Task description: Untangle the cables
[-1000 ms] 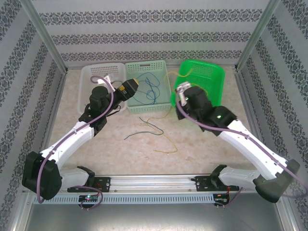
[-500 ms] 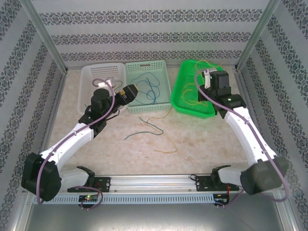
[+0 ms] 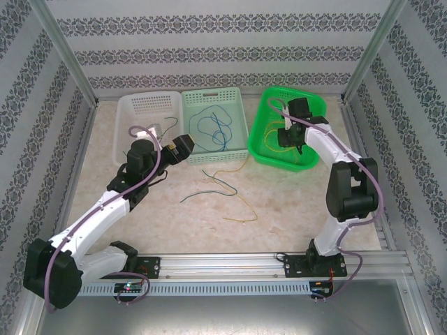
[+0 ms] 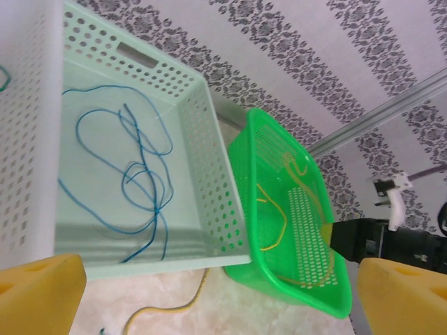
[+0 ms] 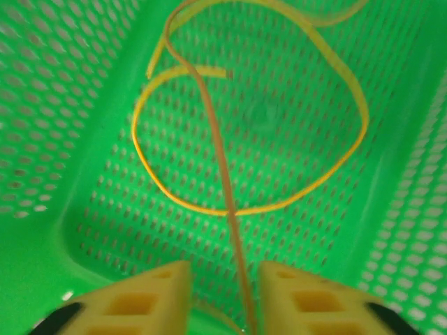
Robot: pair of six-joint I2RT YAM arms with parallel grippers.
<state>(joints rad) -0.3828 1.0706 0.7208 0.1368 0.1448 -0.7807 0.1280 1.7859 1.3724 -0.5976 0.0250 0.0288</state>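
Since the right gripper [image 5: 222,283] sits with pads apart either side of the yellow cable [image 5: 229,208] on the floor of the green basket [image 5: 84,209], I'd lift straight up so nothing snags. Left gripper [image 4: 223,289] is wide open, holding nothing.

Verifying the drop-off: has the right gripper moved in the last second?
Yes. The right gripper moved rightward, from the green basket's left rim to over its middle.

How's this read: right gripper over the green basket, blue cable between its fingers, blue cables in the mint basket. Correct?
One error: the cable between the right gripper's fingers is yellow, not blue, per the right wrist view. The green basket and the blue cables in the mint basket stand.
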